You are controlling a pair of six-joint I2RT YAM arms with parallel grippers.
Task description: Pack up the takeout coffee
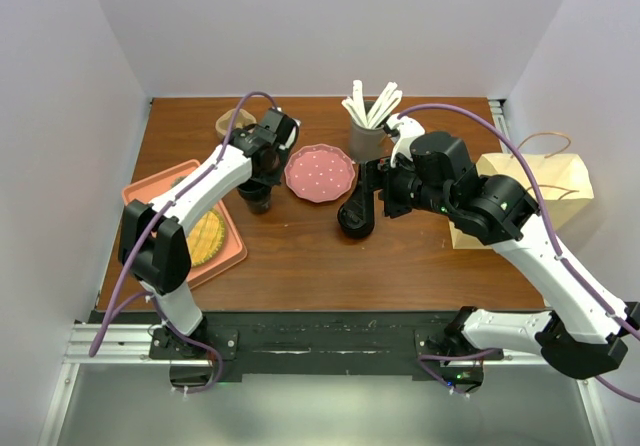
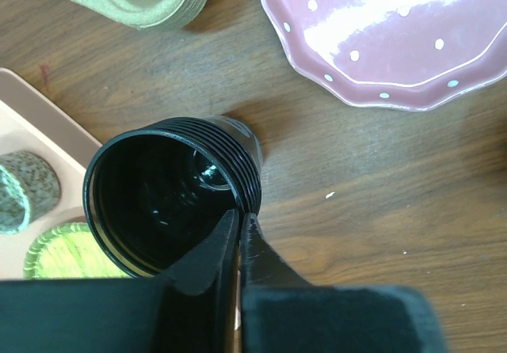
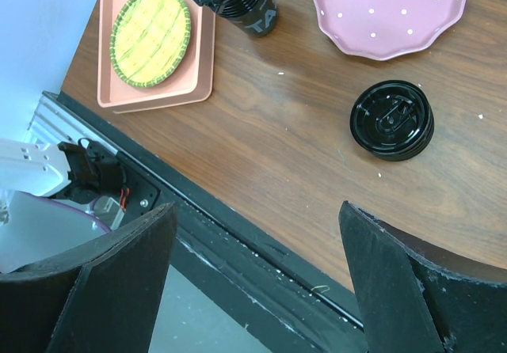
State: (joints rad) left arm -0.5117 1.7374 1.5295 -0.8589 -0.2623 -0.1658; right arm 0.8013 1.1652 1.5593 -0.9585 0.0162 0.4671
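A stack of black takeout cups (image 2: 166, 203) stands open-topped on the wooden table, between the pink tray and the dotted plate (image 1: 320, 173). My left gripper (image 2: 242, 214) is shut on the top cup's rim, one finger inside and one outside. From above the left gripper (image 1: 260, 178) sits right over the stack (image 1: 258, 199). The black lid (image 3: 392, 119) lies on the table by itself, near the plate's front edge. My right gripper (image 3: 257, 209) hangs wide open and empty above the middle of the table, beside the lid (image 1: 356, 222). A brown paper bag (image 1: 535, 181) lies at the right.
A pink tray (image 1: 150, 191) at the left carries a green-and-yellow dish (image 1: 205, 238). A grey cup of white stirrers (image 1: 368, 126) stands at the back, and a pulp cup carrier (image 1: 235, 121) sits behind the left gripper. The table's black front rail (image 3: 261, 250) runs along the near edge.
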